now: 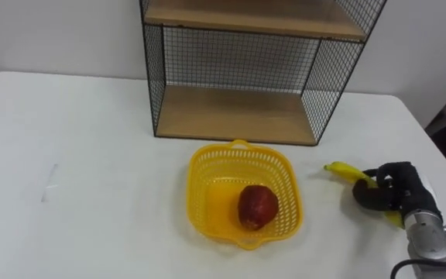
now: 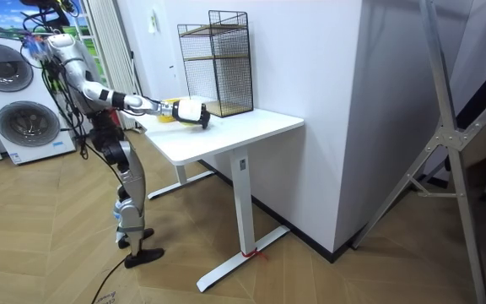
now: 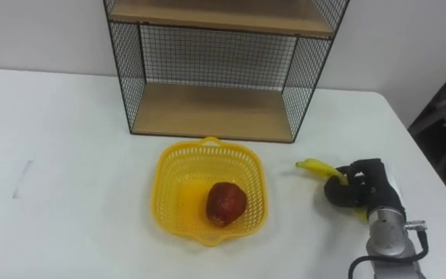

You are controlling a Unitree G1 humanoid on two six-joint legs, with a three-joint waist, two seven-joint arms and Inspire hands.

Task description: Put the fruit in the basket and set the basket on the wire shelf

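Note:
A yellow plastic basket (image 1: 207,167) (image 3: 170,167) sits on the white table in front of the wire shelf (image 1: 238,116) (image 3: 207,108). A red apple (image 1: 257,206) (image 3: 225,204) lies inside the basket, toward its near right. To the right of the basket a yellow banana (image 1: 345,171) (image 3: 316,167) lies on the table. My right hand (image 1: 387,195) (image 3: 358,190) has its dark fingers curled round the banana's near end. In the room view the right hand (image 2: 191,112) reaches over the table beside the shelf (image 2: 218,63).
The wire shelf has wooden boards, the lower one level with the table and an upper one (image 1: 254,19). The table's right edge (image 1: 440,163) runs close to my right hand. In the room view, washing machines (image 2: 11,101) stand behind the robot.

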